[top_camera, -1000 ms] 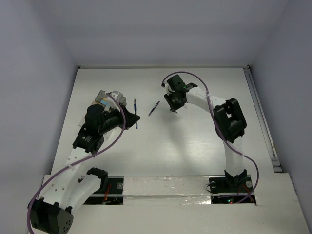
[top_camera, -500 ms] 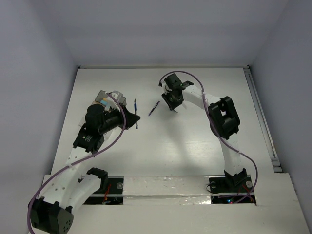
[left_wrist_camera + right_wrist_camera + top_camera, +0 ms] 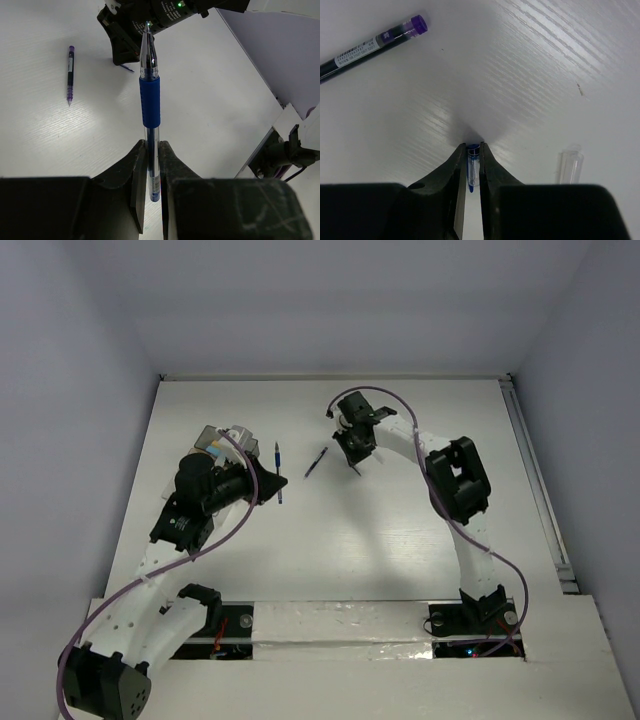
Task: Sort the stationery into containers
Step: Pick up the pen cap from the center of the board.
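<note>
Right end effector point(image 3: 471, 148), wider a moment ago, now pinches blue cap point(image 3: 473, 172); purple pen point(image 3: 370, 44) at its 10 o'clock. Left end effector point(image 3: 152, 146) clamps blue pen point(image 3: 150, 95). Both look ready to sort.

A: Where could a gripper pass?
B: Over the table's point(image 3: 380, 540) bare near half and its right side.
A: What blocks the middle?
B: The purple pen point(image 3: 316, 462), lying between the left gripper point(image 3: 272, 480), its blue pen point(image 3: 278, 458) jutting out, and the right gripper point(image 3: 352, 455). A clear cap point(image 3: 570, 167) lies just beside the right one; the containers point(image 3: 222, 438) stand beyond the left wrist.
</note>
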### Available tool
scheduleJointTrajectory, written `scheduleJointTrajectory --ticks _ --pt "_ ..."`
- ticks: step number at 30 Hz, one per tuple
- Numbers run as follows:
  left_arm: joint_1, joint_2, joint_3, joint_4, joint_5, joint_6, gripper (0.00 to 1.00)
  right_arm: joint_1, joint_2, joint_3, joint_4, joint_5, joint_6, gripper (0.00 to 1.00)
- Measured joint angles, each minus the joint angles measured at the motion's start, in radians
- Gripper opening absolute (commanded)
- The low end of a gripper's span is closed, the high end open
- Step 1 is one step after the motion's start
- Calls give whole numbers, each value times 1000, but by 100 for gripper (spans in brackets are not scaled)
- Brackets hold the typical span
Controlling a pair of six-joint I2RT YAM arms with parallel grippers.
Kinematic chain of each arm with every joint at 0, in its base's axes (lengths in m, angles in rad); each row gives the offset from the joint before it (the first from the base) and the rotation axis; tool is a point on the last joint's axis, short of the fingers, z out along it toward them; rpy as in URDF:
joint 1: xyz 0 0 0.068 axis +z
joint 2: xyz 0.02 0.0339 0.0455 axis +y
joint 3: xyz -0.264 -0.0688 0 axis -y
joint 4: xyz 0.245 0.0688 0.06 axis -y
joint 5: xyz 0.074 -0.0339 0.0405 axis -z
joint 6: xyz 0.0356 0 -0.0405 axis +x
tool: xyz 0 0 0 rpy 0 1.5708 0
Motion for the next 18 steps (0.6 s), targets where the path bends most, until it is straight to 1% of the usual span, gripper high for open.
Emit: scheduleJointTrajectory --ticks 5,7,9,12,14,16,18 --pt "0 4 0 0 9 0 0 -1 -53 -74 49 -7 40 0" --pt "0 11 0 1 19 -1 0 0 -113 -138 85 -24 71 0" --pt "0 20 0 2 31 -2 0 2 -208 -222 164 -62 130 0" --pt "0 31 0 8 54 -6 0 29 -419 -372 340 -106 240 0" --pt "0 38 0 20 74 -10 0 70 -546 -442 510 -122 332 0" --pt "0 45 0 33 93 -14 0 122 -629 -473 671 -129 412 0" --pt "0 52 0 40 108 -17 0 168 -669 -481 819 -127 482 0"
